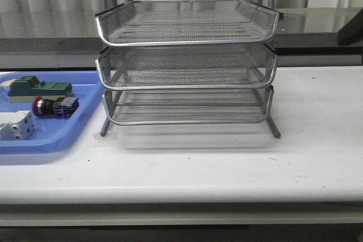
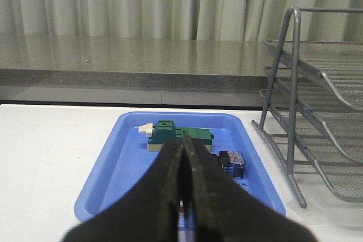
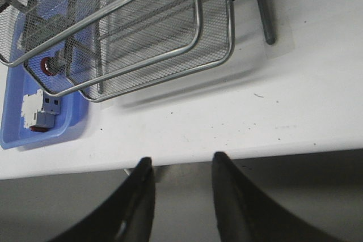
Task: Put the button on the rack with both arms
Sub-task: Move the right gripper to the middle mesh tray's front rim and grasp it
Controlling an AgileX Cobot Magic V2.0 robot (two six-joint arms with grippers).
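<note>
Button (image 1: 52, 106), red cap, lying on its side in the blue tray (image 1: 85, 92) just beside the rack (image 1: 187, 66), between a green block (image 1: 35, 88) and a white terminal block (image 1: 15, 125). Rack: three wire-mesh tiers, standing on the white worktop (image 1: 227, 162). Left claw (image 2: 182, 191) pressed together, holding nothing, above the tray; right claw (image 3: 180, 194) parted and bare, off the worktop edge nearest the rack's front.
</note>
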